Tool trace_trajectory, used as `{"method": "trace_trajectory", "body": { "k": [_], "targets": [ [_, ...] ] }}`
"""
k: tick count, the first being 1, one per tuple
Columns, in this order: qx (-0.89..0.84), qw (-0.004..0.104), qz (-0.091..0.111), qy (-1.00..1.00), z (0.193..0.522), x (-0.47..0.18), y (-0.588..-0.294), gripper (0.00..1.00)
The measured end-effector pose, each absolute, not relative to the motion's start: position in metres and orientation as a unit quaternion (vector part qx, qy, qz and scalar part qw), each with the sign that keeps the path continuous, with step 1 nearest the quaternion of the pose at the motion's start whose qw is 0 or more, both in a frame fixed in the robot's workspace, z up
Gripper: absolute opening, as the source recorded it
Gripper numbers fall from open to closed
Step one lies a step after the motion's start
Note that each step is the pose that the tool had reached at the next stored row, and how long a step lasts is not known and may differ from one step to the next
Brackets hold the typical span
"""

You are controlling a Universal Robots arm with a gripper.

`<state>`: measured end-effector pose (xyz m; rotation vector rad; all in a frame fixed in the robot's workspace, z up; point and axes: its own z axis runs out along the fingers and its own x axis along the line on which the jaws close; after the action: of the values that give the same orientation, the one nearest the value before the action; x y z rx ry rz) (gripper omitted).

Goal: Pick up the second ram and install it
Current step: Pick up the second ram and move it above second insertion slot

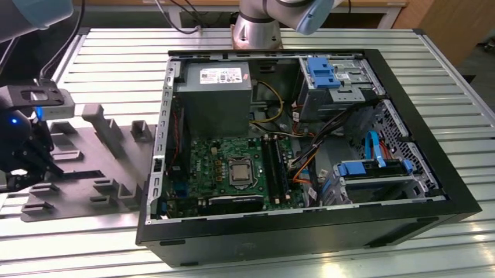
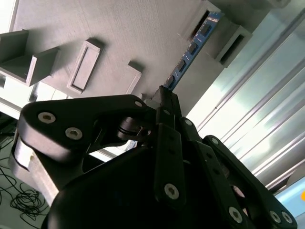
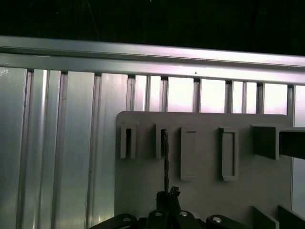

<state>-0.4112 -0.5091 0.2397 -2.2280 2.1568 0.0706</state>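
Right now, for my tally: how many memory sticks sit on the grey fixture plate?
0. The long, narrow dark memory stick is held just above the grey plastic fixture plate, its near end clamped in the black gripper. Others may be hidden.

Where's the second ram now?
The second ram is at the grey fixture plate, exterior view's left of the computer case; in the second wrist view the pincer grips its end.

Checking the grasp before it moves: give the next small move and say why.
Probably a short straight lift. The gripper looks closed on one end of the second ram, whose far end is clear above a grey fixture block.
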Motion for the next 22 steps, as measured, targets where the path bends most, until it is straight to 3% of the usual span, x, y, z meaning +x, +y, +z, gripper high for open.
{"method": "trace_trajectory", "body": {
  "k": [22],
  "targets": [
    [-0.718,0.021,0.022,0.695,0.276,-0.411,-0.509,0.12]
  ]
}}
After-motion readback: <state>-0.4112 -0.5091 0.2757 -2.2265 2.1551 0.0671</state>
